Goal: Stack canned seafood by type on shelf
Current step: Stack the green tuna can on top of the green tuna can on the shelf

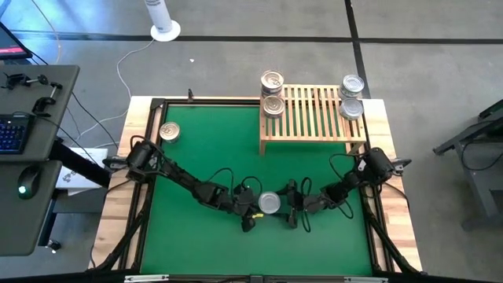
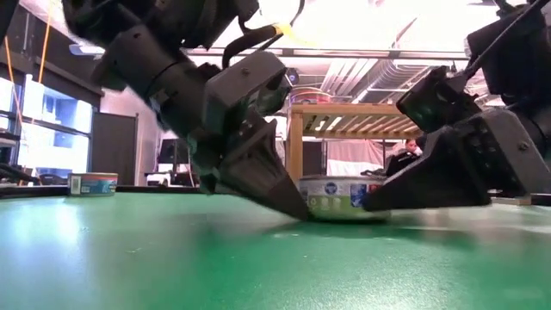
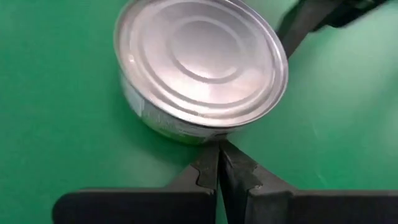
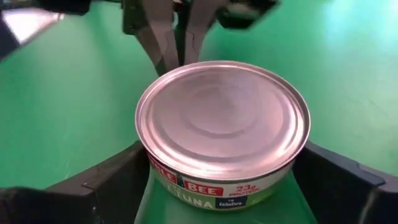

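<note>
Low in the high view's centre, a tin (image 1: 269,203) sits between the right gripper (image 1: 296,206), jaws apart around it, and the left gripper (image 1: 250,213). The left wrist view shows the left fingers (image 3: 208,171) pressed together, tips against the tin's wall. Farther up, a lone tin (image 1: 169,133) lies at upper left, and tins (image 1: 273,82) stand at both ends of the shelf (image 1: 313,118).

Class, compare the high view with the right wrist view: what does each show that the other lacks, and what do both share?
Only the high view shows the shelf, two tin stacks on it, and a lone tin at the mat's far left. Only the right wrist view shows the centre tin's printed label. Both show that tin on the green mat with the shut left gripper at its side.
</note>
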You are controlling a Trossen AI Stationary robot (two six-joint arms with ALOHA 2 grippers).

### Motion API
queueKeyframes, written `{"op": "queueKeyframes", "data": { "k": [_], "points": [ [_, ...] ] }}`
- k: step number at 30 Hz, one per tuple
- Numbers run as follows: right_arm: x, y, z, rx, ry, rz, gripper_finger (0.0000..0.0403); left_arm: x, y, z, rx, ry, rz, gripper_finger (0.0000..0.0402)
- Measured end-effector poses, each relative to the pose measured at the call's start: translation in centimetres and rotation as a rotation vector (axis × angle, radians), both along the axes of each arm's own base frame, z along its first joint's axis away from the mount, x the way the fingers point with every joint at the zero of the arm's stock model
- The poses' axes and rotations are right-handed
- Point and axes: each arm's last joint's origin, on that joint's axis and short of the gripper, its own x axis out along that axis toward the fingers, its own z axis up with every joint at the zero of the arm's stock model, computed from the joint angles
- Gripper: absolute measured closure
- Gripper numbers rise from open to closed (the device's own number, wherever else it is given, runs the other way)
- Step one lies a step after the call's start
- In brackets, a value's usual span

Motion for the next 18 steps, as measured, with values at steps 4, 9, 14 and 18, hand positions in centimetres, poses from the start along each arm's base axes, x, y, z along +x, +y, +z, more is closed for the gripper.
{"op": "queueKeyframes", "data": {
  "k": [4, 9, 14, 18],
  "points": [
    [-1.1, 0.1, -0.3, 0.081, 0.017, -0.011, 0.0050, -1.2, -0.2, 1.4, 0.027, 0.102, 0.074, 0.0401],
    [-1.5, 0.5, -0.5, 0.072, 0.036, 0.008, 0.0053, -3.0, -0.4, 1.8, 0.077, 0.222, 0.123, 0.0401],
    [-1.3, 0.6, -0.5, 0.051, 0.036, 0.005, 0.0052, -2.3, -0.5, 1.7, 0.066, 0.133, 0.109, 0.0401],
    [-1.2, 0.7, -0.5, 0.009, 0.034, 0.020, 0.0051, -1.2, -0.5, 1.5, 0.040, 0.040, 0.084, 0.0401]
  ]
}}
